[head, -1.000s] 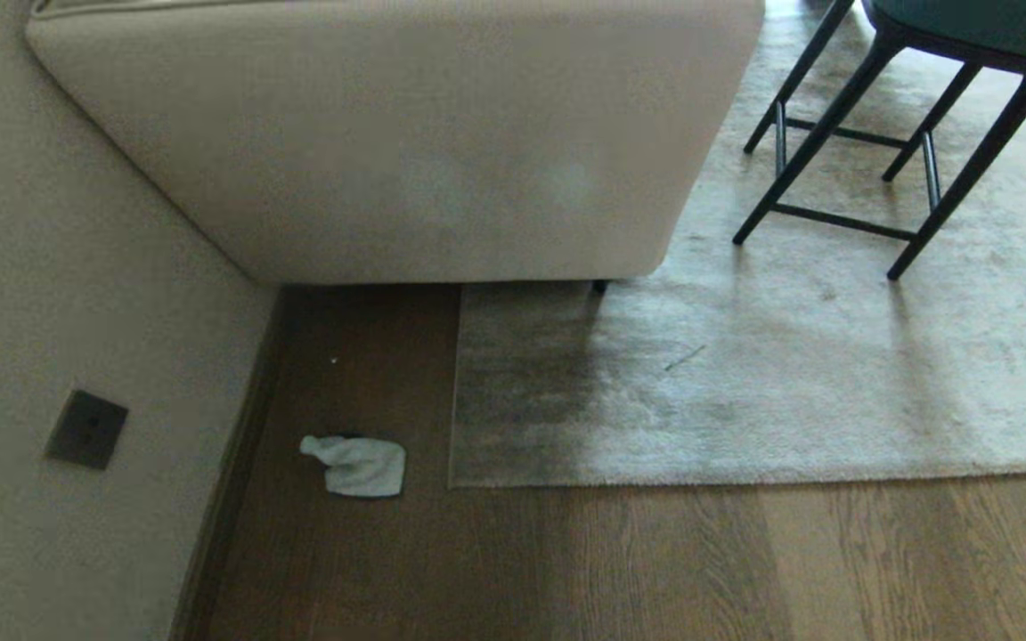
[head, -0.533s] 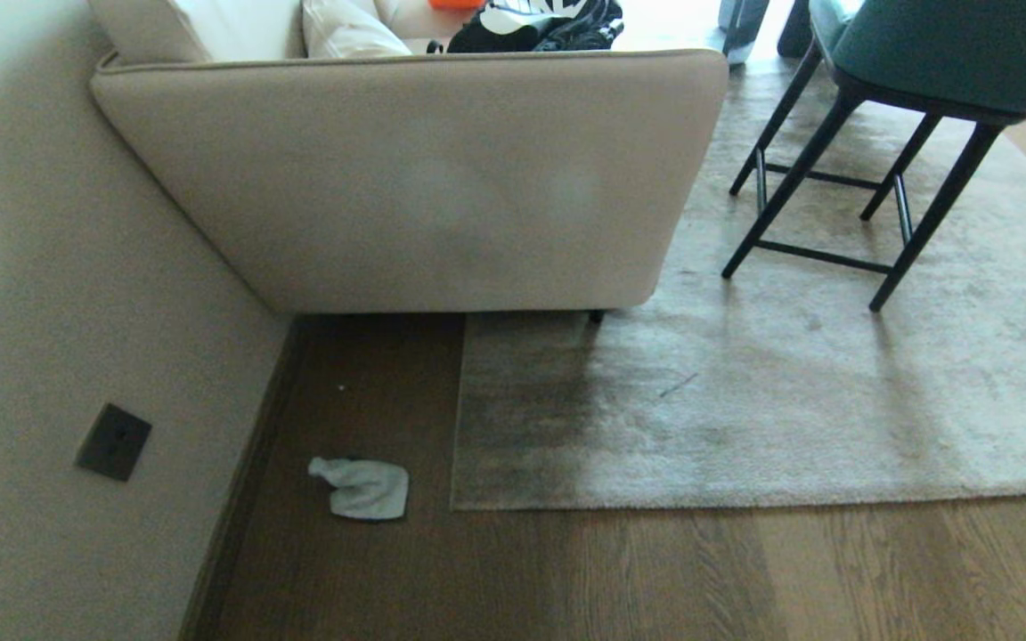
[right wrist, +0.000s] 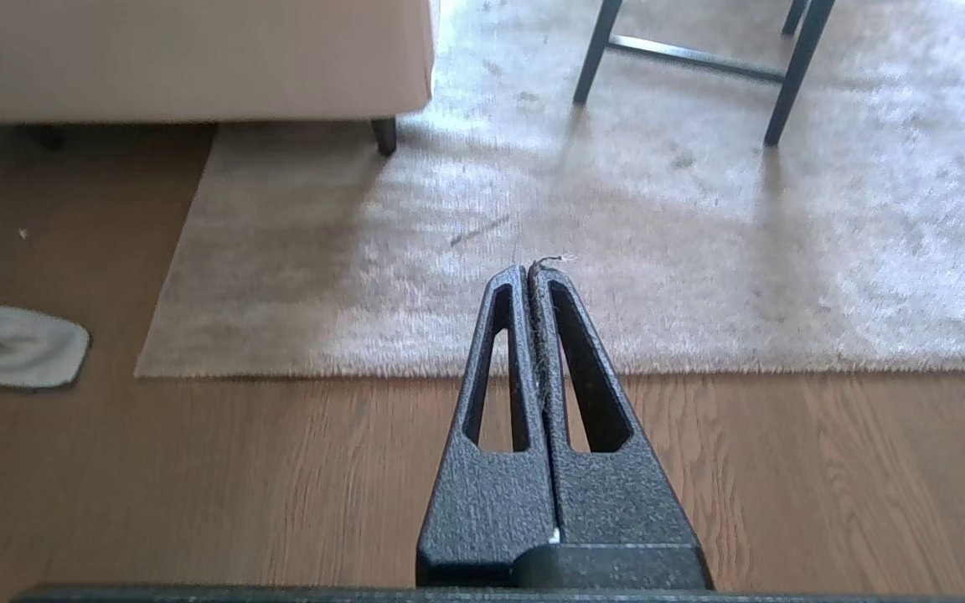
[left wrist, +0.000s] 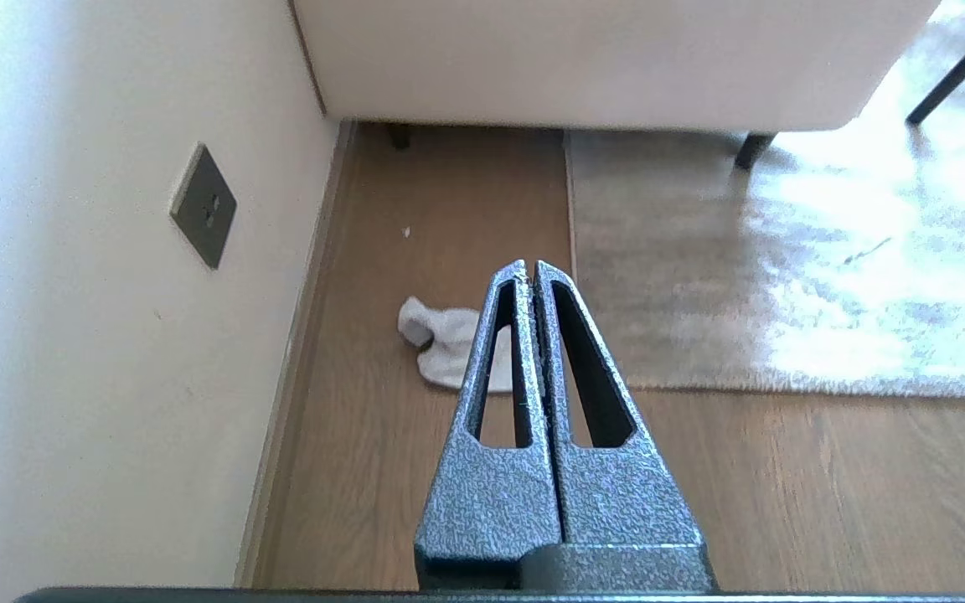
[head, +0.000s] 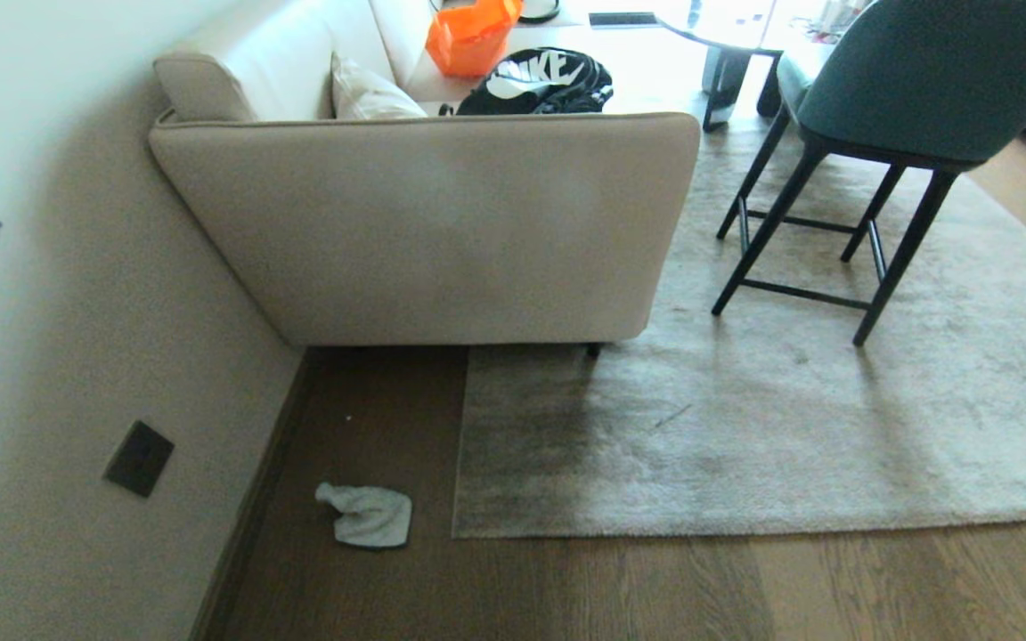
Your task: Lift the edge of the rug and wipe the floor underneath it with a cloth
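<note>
Both jaws are pressed shut and empty, left gripper point(left wrist: 530, 266) and right gripper point(right wrist: 528, 270) parked. My head view has tilted up, showing more sofa point(head: 442, 231); the cloth point(head: 370, 516) lies at nine o'clock from the rug edge point(head: 460, 532), nothing started.

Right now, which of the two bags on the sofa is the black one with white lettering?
The black bag, lying nearer the sofa arm; the orange bag sits behind it, plain and unlettered.
</note>
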Motion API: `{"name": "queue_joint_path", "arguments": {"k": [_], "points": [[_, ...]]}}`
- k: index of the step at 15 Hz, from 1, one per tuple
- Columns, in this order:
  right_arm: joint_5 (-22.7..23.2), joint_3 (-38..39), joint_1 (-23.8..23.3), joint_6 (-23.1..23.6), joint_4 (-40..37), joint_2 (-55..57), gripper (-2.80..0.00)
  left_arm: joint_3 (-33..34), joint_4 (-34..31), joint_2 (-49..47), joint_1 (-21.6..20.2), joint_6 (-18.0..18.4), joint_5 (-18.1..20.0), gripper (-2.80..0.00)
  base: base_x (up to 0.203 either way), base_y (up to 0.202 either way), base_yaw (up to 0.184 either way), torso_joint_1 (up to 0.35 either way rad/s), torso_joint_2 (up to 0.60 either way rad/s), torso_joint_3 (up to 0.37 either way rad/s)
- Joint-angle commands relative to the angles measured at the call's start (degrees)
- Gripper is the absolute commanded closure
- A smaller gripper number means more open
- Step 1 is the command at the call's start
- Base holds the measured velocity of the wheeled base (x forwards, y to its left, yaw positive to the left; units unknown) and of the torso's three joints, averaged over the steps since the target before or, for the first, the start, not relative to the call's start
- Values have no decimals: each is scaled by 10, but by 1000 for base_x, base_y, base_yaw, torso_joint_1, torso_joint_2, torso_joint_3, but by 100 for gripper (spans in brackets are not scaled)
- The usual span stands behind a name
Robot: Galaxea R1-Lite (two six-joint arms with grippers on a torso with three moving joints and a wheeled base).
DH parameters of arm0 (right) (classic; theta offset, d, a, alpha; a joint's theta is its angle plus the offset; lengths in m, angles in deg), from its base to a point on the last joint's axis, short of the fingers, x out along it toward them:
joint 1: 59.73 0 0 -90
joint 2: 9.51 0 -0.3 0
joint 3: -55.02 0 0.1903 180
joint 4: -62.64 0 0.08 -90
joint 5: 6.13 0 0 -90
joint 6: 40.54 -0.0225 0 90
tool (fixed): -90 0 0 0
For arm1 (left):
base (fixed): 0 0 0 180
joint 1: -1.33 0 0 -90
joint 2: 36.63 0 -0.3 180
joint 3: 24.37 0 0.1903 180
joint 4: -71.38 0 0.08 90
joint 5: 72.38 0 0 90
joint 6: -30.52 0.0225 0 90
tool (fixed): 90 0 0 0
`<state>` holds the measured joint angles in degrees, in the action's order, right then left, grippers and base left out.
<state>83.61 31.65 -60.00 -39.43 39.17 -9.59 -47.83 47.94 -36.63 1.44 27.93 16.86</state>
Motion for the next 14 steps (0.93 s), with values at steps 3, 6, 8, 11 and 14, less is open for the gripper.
{"name": "queue_joint_path", "arguments": {"k": [3,6,8,11,14], "points": [[0,0,0,0,0,1,0,0,0,0,1,-1,-1,0,0,0,0,4,-2,204],[0,0,0,1,0,1,0,0,0,0,1,-1,0,0,0,0,0,-3,5,203],[0,0,0,0,0,1,0,0,1,0,0,-1,0,0,0,0,0,5,1,205],[0,0,0,0,0,1,0,0,0,0,1,-1,0,0,0,0,0,3,4,180],[0,0,0,0,0,1,0,0,0,0,0,-1,0,0,0,0,0,3,3,55]]}}
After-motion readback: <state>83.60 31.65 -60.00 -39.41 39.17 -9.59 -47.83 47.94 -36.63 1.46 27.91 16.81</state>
